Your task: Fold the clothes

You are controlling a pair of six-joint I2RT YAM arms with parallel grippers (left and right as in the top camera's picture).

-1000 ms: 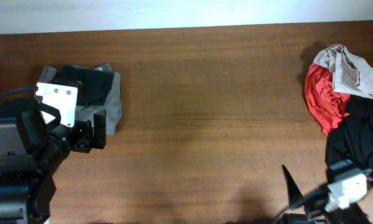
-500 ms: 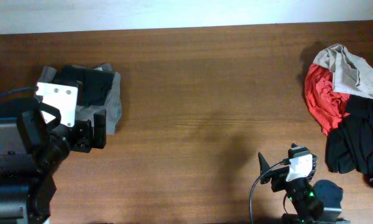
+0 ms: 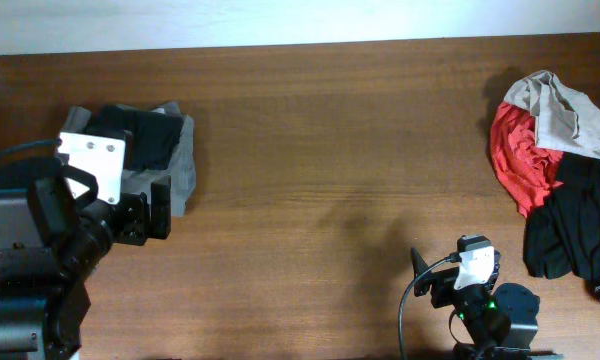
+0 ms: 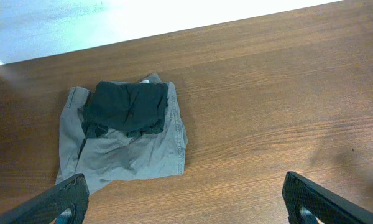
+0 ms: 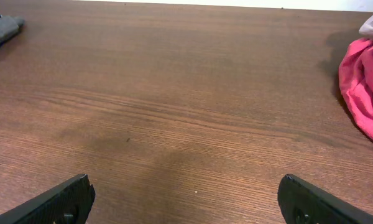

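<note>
The clothes lie in two places. At the left, folded grey trousers carry a folded black piece on top. At the far right is a loose heap of red cloth, beige cloth and black cloth. My left gripper hovers open just in front of the trousers, holding nothing. My right gripper is open over bare wood near the front edge, left of the heap.
The brown wooden table runs between the folded stack and the heap. A pale wall borders its far edge. Both arm bases stand at the front corners.
The right arm has swung left along the front edge, away from the black cloth, and now points at the table's middle. The left arm and the clothes have not moved.
</note>
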